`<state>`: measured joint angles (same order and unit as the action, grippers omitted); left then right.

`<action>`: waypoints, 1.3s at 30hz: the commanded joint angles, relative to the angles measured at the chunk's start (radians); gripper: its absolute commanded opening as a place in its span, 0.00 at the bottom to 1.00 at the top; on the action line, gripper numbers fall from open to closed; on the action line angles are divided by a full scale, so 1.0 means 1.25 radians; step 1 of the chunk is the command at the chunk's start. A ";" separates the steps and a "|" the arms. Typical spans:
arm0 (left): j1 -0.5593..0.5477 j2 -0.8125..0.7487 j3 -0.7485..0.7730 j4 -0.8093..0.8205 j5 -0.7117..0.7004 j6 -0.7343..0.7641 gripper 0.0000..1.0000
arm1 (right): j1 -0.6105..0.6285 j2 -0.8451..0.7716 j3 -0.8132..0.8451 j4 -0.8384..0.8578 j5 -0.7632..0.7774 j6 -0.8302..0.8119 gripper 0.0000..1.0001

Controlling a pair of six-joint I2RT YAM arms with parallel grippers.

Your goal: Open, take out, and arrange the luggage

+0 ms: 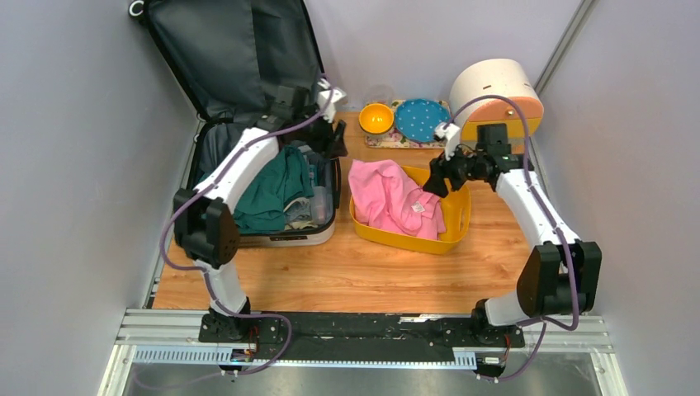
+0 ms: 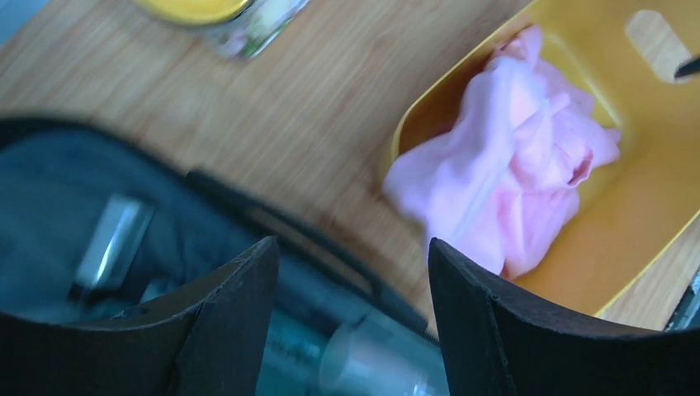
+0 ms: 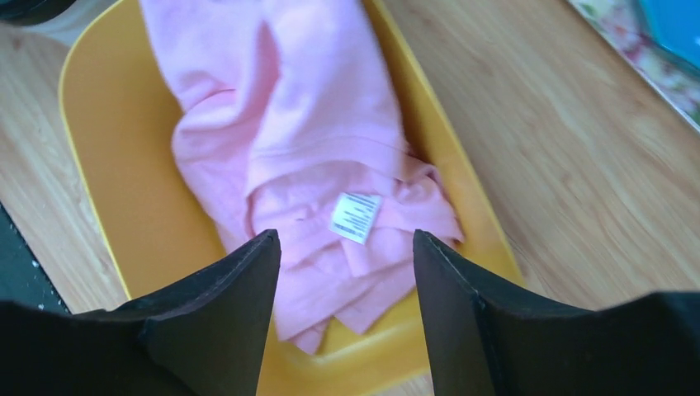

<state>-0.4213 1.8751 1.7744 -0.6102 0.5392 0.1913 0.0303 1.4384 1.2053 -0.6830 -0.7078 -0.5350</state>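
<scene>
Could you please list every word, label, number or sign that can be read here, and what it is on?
No text can be read.
The white tag on the pink garment in the yellow bin: printed lines, too small to read.
The luggage: only dark lining shows, no print.

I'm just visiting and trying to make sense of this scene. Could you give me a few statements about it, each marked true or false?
1. The suitcase stands open. True.
2. The pink cloth lies in the suitcase. False: it lies in the yellow bin.
3. A dark green garment lies in the suitcase. True.
4. The right gripper grips the pink cloth. False: its jaws stand open above the cloth, empty.
5. The left gripper is open and holds nothing. True.
</scene>
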 commanded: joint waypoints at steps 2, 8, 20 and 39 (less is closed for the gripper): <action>0.093 -0.187 -0.122 -0.006 0.026 -0.066 0.75 | 0.125 0.038 -0.031 0.061 0.049 -0.036 0.64; 0.207 -0.264 -0.207 -0.047 0.037 -0.084 0.76 | 0.217 0.149 -0.034 0.095 0.193 -0.063 0.66; 0.332 -0.316 -0.330 -0.199 -0.014 0.091 0.82 | 0.197 0.182 -0.032 -0.152 0.322 -0.200 0.66; 0.304 -0.362 -0.509 0.003 -0.224 -0.227 0.80 | 0.257 0.149 0.333 -0.013 0.077 0.336 0.81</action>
<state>-0.0380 1.4837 1.1702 -0.6243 0.3141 -0.0723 0.2977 1.5673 1.4994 -0.8806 -0.5510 -0.4183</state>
